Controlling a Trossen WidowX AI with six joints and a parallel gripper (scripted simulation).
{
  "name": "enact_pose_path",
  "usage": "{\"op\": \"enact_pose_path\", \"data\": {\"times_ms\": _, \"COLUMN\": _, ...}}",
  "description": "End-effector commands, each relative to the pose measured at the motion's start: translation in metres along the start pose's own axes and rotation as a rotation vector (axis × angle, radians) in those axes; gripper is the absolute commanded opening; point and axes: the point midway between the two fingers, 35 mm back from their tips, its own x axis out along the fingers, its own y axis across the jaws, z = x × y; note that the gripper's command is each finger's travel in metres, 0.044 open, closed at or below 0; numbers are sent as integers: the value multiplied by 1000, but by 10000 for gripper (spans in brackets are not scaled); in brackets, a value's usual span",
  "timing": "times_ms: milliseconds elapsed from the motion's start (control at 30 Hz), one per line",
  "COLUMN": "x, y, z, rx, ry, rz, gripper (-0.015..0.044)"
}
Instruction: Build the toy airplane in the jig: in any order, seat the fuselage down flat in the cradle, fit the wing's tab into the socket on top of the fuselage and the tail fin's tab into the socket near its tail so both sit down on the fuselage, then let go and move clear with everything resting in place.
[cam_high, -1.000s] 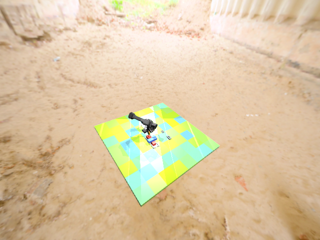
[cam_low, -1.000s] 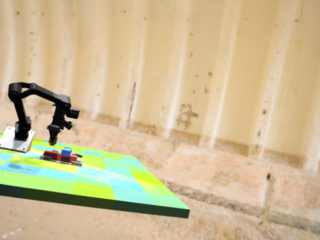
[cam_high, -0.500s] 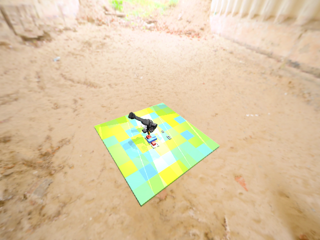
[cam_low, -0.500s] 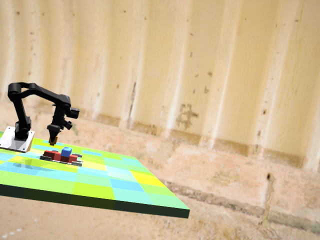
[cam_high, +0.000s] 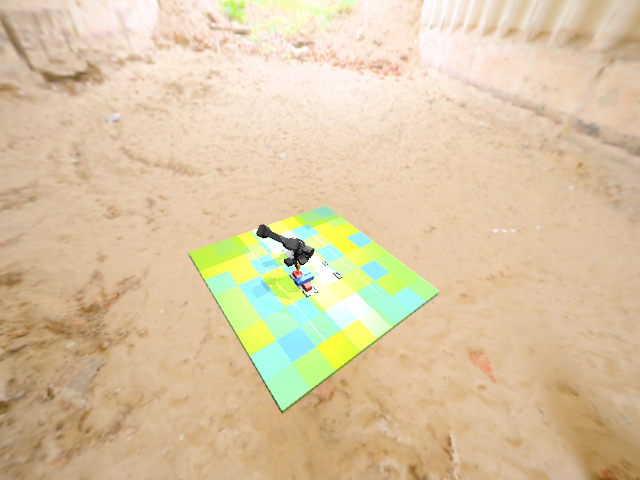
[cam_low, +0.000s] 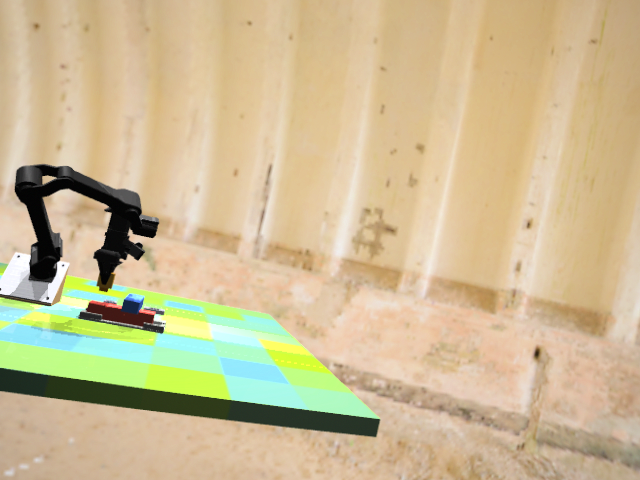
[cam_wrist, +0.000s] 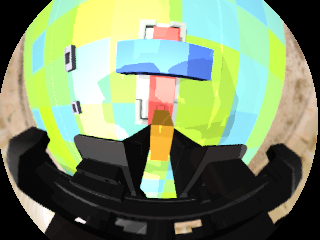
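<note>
Open gap above fuselage (cam_low: 105, 310) tail

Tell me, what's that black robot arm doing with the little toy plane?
The robot arm is building a toy airplane. The red fuselage lies in the jig on the checkered board, and the blue wing already sits across its top. The gripper is shut on the orange tail fin, holding it in the air above the fuselage's tail end. The fin isn't fitted yet.
</note>
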Motion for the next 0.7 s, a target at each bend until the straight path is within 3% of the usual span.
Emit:
{"op": "enact_pose_path", "data": {"times_ms": 0, "x": 4, "y": -1, "z": 1, "rx": 2, "ry": -6, "rz": -1, "gripper": 65}}
{"op": "enact_pose_path", "data": {"times_ms": 667, "x": 36, "y": -2, "z": 0, "rx": 2, "ry": -7, "rz": -3, "gripper": 65}}
